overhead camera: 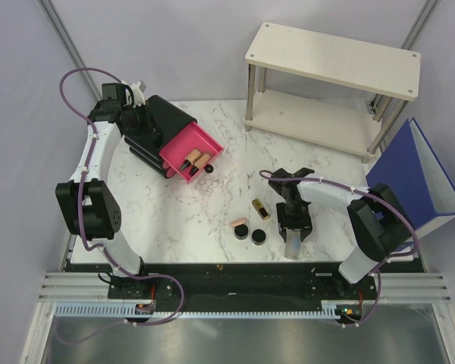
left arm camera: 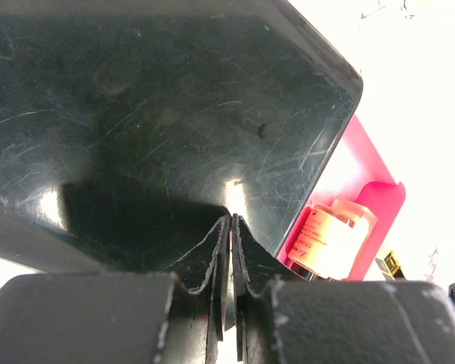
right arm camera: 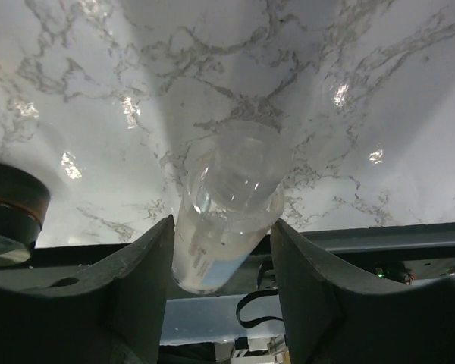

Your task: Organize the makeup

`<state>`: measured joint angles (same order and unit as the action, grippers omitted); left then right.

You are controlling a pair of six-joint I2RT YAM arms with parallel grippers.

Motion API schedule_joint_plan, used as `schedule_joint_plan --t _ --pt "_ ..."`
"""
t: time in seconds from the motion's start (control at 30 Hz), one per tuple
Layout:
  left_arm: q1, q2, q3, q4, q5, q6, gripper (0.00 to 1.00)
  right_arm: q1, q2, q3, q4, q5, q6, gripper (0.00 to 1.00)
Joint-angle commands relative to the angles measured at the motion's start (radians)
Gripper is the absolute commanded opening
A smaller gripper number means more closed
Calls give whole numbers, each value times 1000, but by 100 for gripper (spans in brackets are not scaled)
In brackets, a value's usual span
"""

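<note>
Clamped between the fingers of the right end effector (right arm camera: 224, 235): a clear bluish plastic tube (right arm camera: 231, 189), filling the gap from one finger to the other. Lies low over the white marble tabletop (overhead camera: 174, 205), near its front edge.

At ten o'clock of the tube, close by: a gold-and-black lipstick (overhead camera: 262, 208). At nine o'clock: two small round black compacts (overhead camera: 258, 237) (overhead camera: 242, 233), with a small peach compact (overhead camera: 239, 224) touching the farther one.

Farther out at ten o'clock: peach tubes with black caps (overhead camera: 202, 161), lying in the open pink drawer (overhead camera: 183, 140) of a glossy black box (overhead camera: 167, 114). Against the box's scratched black top: the left end effector (left arm camera: 231, 220), narrowed to a thin slit.

At one o'clock: a pale wooden two-tier shelf (overhead camera: 334, 57). At three o'clock: a blue binder (overhead camera: 409, 167), standing at the tabletop's right edge.
</note>
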<state>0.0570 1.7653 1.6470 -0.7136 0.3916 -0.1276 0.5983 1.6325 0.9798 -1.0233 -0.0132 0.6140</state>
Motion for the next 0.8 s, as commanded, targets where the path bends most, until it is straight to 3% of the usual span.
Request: schedule_joint_plan --t 0.0,0.03,0.07,0.1,0.17,0.3,0.5,0.63,0.77 --pt "3 79 -47 -221 -85 62 13 1 6 -41 55 7 -5 57" --pt "3 79 -46 -222 -85 62 13 1 7 -55 78 7 -5 54" --pt "3 79 -44 -222 -85 62 13 1 7 -59 91 2 -7 44" --pt "3 80 -42 -222 -88 62 13 1 -2 -61 104 -5 -8 18" --pt "3 83 -39 -224 -88 63 13 0 -17 -53 143 -13 -5 0" --pt "3 86 -35 -227 -91 63 13 1 -34 68 137 7 -16 0" --pt "1 94 -24 -231 -96 65 13 0 62 390 121 -22 -56 0" --pt "1 100 -21 -233 -91 65 13 0 165 656 175 -124 -39 0" --pt "1 105 -23 -233 -82 63 13 4 259 812 307 -212 27 0"
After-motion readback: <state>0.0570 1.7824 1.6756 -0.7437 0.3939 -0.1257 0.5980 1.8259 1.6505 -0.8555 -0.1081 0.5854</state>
